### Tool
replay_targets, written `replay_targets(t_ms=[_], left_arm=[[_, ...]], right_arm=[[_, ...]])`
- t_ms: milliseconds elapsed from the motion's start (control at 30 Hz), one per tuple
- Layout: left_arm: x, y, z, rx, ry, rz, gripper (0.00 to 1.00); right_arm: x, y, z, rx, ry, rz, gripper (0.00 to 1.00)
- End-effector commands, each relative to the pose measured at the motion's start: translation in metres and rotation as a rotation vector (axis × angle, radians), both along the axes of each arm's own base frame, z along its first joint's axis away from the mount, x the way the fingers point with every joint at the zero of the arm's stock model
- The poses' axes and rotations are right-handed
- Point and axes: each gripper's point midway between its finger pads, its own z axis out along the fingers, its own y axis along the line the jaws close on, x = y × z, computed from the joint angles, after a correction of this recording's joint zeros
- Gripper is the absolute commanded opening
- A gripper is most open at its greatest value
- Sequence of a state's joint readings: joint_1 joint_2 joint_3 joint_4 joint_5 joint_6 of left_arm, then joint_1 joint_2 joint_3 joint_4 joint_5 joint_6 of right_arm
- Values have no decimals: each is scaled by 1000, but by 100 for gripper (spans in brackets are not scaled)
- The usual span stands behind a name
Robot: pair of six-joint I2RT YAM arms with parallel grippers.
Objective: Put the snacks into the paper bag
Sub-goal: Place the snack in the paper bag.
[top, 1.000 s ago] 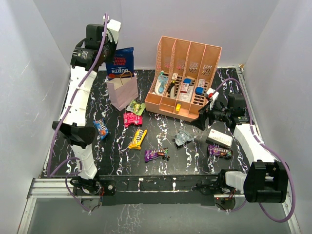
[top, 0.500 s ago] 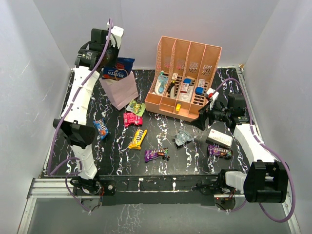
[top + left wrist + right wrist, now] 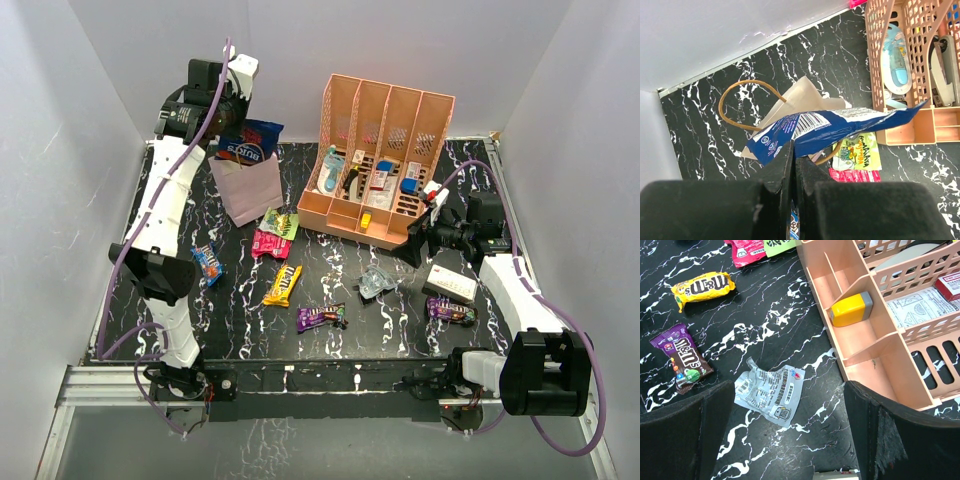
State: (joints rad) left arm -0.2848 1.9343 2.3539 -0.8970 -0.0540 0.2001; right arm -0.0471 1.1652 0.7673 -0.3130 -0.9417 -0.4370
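Blue crisp bag (image 3: 250, 146) tipped over paper bag (image 3: 247, 192)
Clamped in the left tool (image 3: 792, 152), it has been laid sideways across the mouth, not yet released; the right tool (image 3: 790, 407) is spread wide.

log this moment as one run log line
left gripper: shut on blue crisp bag, over paper bag mouth | right gripper: open, empty, beside peach rack | stage: not yet released
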Motion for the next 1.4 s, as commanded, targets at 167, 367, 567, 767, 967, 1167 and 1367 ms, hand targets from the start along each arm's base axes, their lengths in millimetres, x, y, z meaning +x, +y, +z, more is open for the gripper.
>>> replay_targets(t_ms=[167,367,567,767,967,1167,1367], left_arm=[[-20,-12,50,-95,-101,-50,0],[-27,-8,53,-90,-105,-42,0],[-33,-4,52,-77,-101,-43,0],[-32,1,31,-29,-66,-33,0],[-27,5,3,10,-25,-18,0],[-23,6,-14,18,23,0,0],[-23,0,-37,7,68,-22,0]], right_arm=[[4,-1,6,2,-48,4,95],[4,-1,7,2,-51,5,95],[4,0,7,3,-52,6,95],[3,-1,9,3,-58,6,95],[3,0,9,5,-57,8,95],[3,0,9,3,-58,8,95],[3,0,9,4,-57,8,95]])
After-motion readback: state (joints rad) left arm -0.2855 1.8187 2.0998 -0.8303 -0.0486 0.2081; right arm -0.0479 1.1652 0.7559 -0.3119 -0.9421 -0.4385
